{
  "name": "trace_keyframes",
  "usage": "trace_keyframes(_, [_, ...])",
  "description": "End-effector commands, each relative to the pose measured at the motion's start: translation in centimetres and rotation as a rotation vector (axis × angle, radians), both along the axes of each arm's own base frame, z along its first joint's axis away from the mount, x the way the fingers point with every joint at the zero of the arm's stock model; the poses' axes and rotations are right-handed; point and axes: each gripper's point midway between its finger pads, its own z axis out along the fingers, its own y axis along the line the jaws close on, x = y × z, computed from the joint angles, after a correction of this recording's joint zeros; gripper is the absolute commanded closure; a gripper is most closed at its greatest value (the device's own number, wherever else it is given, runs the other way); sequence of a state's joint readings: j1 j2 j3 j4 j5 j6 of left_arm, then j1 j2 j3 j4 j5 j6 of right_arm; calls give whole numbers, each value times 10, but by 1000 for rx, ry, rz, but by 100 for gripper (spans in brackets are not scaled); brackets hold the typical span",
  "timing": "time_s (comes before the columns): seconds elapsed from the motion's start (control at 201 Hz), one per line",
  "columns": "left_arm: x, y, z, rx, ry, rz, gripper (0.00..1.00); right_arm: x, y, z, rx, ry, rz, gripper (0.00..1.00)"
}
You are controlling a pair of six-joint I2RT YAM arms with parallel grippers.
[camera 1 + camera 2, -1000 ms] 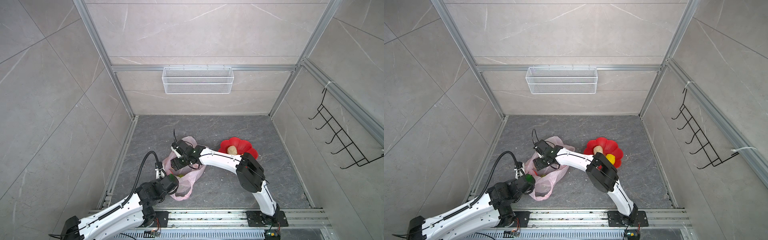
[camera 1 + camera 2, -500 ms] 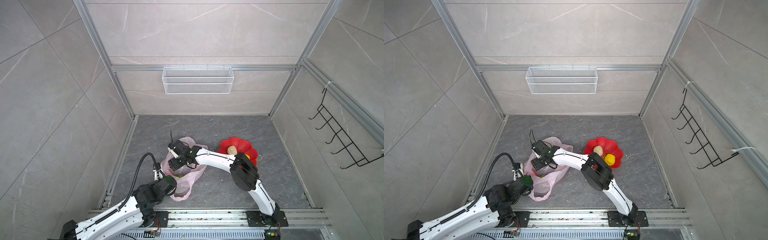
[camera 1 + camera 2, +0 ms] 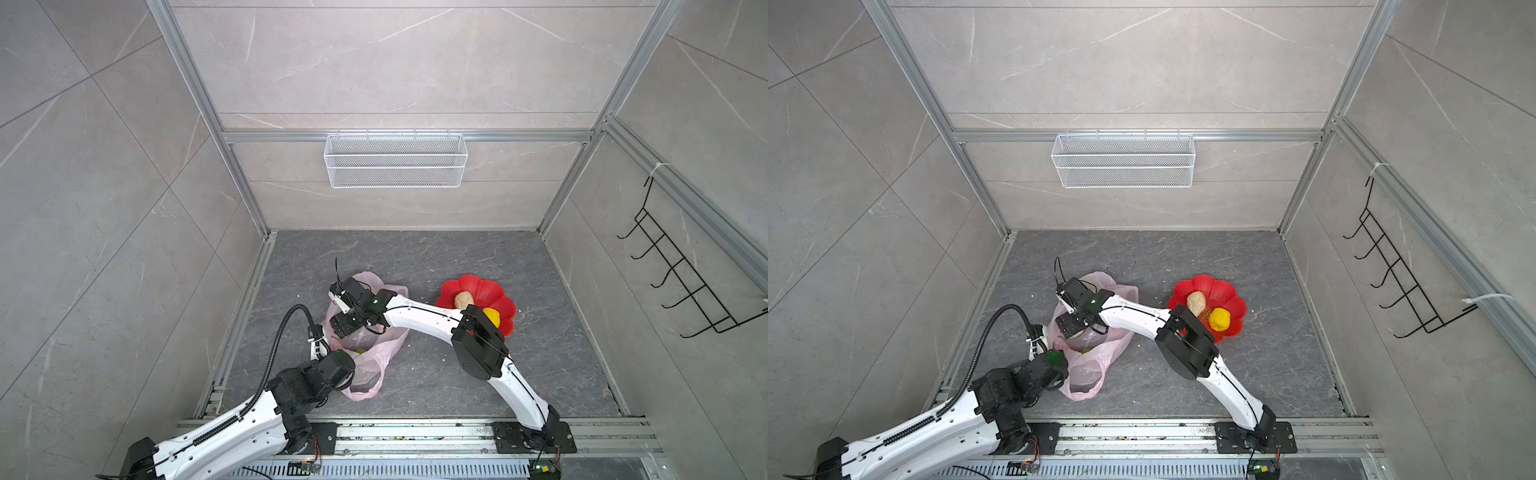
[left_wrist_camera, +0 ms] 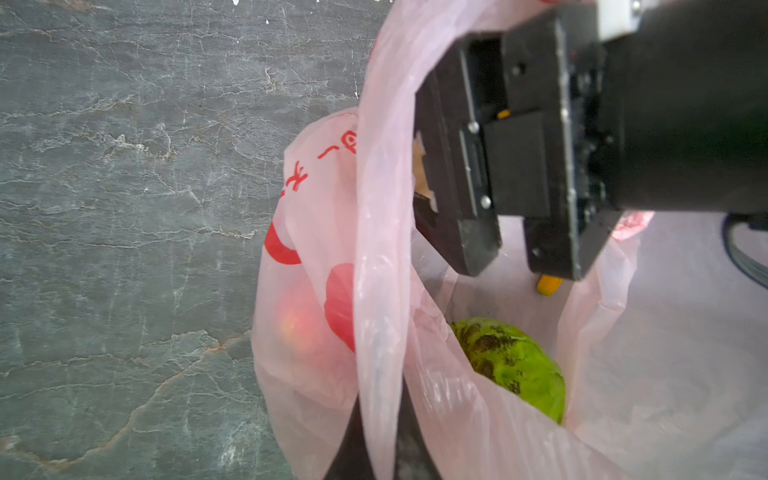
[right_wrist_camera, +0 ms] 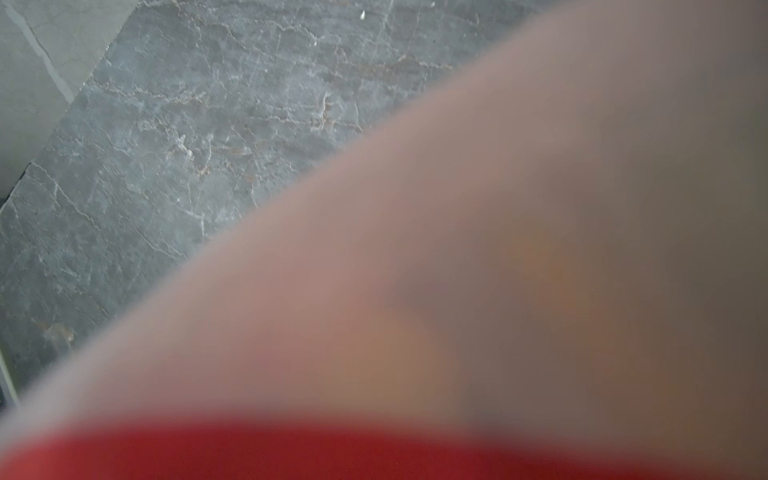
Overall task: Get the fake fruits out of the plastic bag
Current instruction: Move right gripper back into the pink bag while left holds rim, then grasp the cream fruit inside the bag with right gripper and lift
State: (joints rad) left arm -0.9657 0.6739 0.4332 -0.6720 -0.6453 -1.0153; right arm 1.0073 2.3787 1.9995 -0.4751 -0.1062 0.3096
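L wrist view only: R jaws apart, down in mouth of plastic bag (image 4: 382, 187). Green fruit (image 4: 511, 365) lies beyond tips, no contact seen; red apple (image 4: 297, 324) shows thru film. L jaws together on bag rim strip. R wrist view: blurred film, red band, some counter. Both top views: bag on counter (image 3: 457, 257), beige fruit (image 3: 1196, 302), yellow fruit (image 3: 1219, 319) in red dish (image 3: 1208, 286).

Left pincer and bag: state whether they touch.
Touching. The left wrist view shows the left pincer shut on a taut strip of the bag, with the pink film running straight down into its closed jaws.
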Motion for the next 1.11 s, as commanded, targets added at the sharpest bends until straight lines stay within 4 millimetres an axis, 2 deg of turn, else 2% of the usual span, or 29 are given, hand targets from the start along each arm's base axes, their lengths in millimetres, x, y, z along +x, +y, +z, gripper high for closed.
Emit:
trace_keyframes(0.0, [2,0,1,6,-13,-5,100,1,3,-11,-22,5,4,24])
trace_keyframes(0.363, [2,-3,-1,-6,-12,-12,100,9,7,-22,-42,11,-34,21])
trace_keyframes(0.448, [2,-3,-1,-6,-11,-11,100,9,8,-22,-42,11,-33,23])
trace_keyframes(0.592, [3,-2,0,-5,-17,-8,100,9,7,-19,-43,14,-34,34])
trace_keyframes(0.841, [8,0,11,-5,-54,13,100,4,3,17,-8,0,-15,43])
trace_keyframes(1.105, [11,9,32,-16,-114,52,100,-14,-6,50,24,48,10,50])
